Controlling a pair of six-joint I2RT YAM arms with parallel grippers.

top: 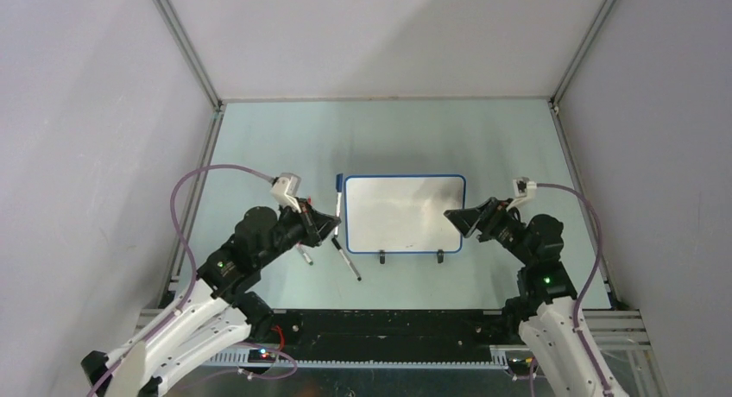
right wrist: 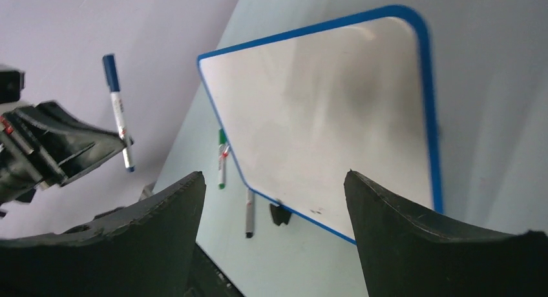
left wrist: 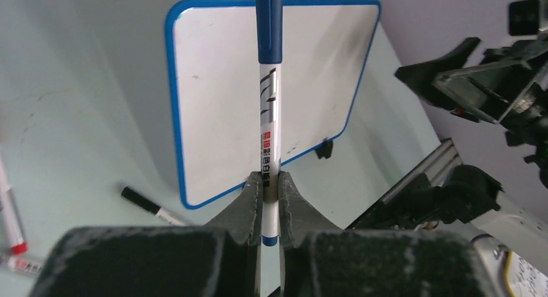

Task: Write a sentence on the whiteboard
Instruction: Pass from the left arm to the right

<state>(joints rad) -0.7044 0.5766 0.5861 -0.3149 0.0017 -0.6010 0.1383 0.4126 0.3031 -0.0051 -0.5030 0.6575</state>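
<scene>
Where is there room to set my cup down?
Bare: the table strip between the whiteboard and the back wall. Crowded: left of the whiteboard, with loose markers and the left gripper holding a blue marker; the right gripper sits at its right edge.

The pale worktop (top: 259,147) is carrying the whiteboard (top: 404,213), which is standing upright near its middle with its clip feet (top: 381,257) pointing toward the arms. A black-capped marker (top: 348,264) is lying just off the board's near left corner, and a second marker (top: 304,255) is lying further left.

Whiteboard (left wrist: 213,103) glossy, smooth; jaws rough matt black; marker (left wrist: 270,116) glossy plastic.
</scene>
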